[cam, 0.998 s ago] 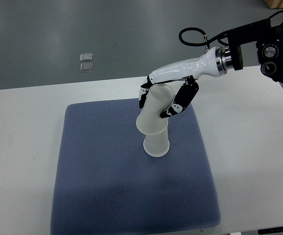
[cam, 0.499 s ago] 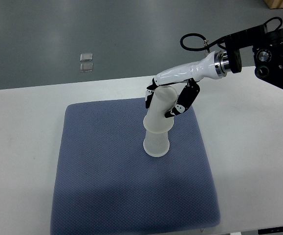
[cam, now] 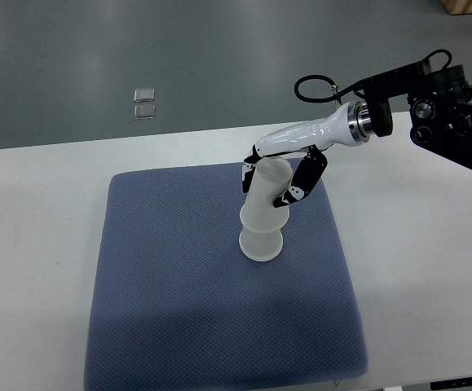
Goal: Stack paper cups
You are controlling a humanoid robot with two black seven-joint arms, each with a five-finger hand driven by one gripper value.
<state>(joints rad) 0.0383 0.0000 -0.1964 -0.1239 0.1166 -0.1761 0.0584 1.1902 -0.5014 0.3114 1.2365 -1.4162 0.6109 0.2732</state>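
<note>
Two white paper cups stand upside down, one over the other, on the blue mat (cam: 178,309). The lower cup (cam: 261,245) rests with its rim on the mat. The upper cup (cam: 265,195) sits over it, tilted slightly to the right. My right hand (cam: 270,181) reaches in from the upper right and is shut on the upper cup, black fingertips on both of its sides. The left arm does not show.
The mat lies on a white table (cam: 431,269). Beyond the table's far edge is grey floor with two small clear squares (cam: 144,103). The right arm's black body (cam: 456,114) fills the upper right corner.
The upper cup has slid further down over the lower one and stands more upright. The hand has moved slightly right and down with it.
</note>
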